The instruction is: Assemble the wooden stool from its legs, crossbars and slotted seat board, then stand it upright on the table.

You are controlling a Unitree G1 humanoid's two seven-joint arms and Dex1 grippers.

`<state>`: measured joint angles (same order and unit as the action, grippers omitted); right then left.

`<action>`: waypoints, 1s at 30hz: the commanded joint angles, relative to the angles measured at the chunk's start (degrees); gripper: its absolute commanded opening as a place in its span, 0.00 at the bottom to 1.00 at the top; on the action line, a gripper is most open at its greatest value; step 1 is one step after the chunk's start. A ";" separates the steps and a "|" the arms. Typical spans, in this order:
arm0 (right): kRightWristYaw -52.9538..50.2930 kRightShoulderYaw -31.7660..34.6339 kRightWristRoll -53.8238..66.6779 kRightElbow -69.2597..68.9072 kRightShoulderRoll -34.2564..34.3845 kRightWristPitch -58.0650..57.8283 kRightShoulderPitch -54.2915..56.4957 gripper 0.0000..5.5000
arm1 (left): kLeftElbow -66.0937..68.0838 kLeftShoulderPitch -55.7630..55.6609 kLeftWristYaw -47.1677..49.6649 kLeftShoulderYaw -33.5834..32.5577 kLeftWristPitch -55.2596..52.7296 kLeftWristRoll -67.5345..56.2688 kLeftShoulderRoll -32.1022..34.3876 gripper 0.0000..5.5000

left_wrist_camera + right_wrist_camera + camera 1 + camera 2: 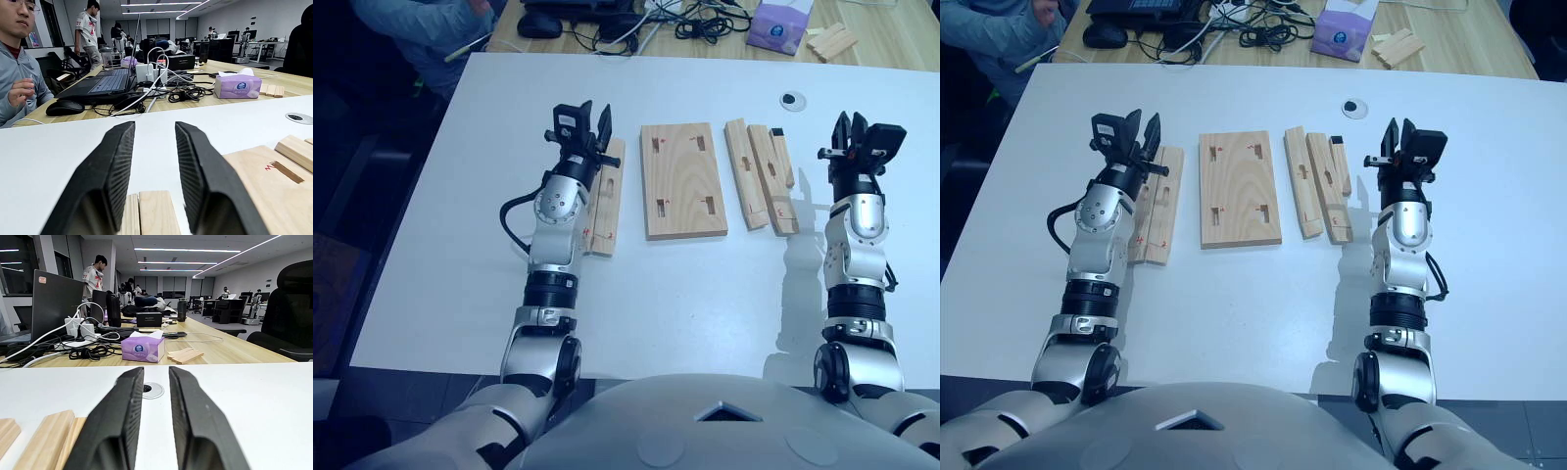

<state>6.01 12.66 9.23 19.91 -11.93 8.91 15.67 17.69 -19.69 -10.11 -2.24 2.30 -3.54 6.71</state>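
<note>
Left eye view: pale rectangular slotted seat board (683,181) lies flat on the white worktop (450,255), between long wooden leg pieces (605,201). Left gripper (595,122) and right gripper (850,127) are empty, fingers parted. Probably best to close across one piece's narrow width.

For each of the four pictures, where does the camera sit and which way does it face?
Left eye view: on the head, looking forward and down at the table; shows both arms, left gripper and right gripper.
Right eye view: same head, same scene, seat board between the arms.
Left wrist view: on the left wrist, low, facing across the table; own fingers.
Right wrist view: on the right wrist, facing likewise; own fingers.
Both wrist views share the tissue box.
</note>
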 commanded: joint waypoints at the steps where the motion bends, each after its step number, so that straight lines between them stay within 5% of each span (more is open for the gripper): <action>1: -0.07 0.34 0.24 -2.34 -0.64 -1.48 1.06 0.17 | 1.05 -1.71 0.82 -1.20 0.25 -0.66 -0.08 0.27; 15: 0.64 0.10 -2.79 -4.04 -4.42 -0.98 1.62 0.17 | 1.27 -4.74 1.59 -6.17 11.82 -1.39 3.45 0.27; 30: 1.48 -1.43 -3.82 -5.15 -4.40 -0.82 -0.44 0.17 | -1.07 -1.49 1.82 -7.14 4.38 -4.84 2.92 0.27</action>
<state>7.06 11.76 6.13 15.66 -16.17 8.21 15.68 17.76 -22.07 -8.25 -9.43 7.87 -8.23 10.01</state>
